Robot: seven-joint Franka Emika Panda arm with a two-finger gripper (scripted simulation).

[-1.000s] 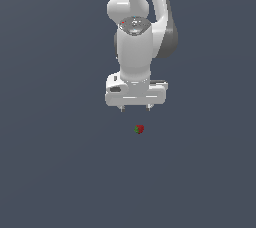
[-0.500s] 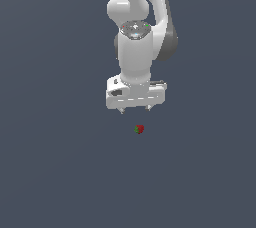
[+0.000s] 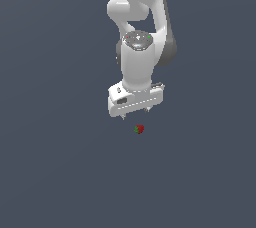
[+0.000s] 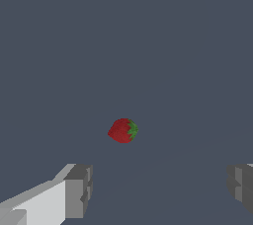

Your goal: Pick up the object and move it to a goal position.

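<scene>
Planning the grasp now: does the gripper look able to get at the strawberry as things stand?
Probably yes. The gripper hangs open above the strawberry, nothing lies between them, and in the wrist view the strawberry looks much narrower than the gap between the fingers.

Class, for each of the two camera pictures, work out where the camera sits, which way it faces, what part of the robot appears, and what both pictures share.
Exterior view: off the arm, facing the white arm, whose gripper hangs above the strawberry on the grey floor.
Wrist view: on the wrist, looking past the two open fingers at the strawberry.
Shared: strawberry, gripper, floor.
</scene>
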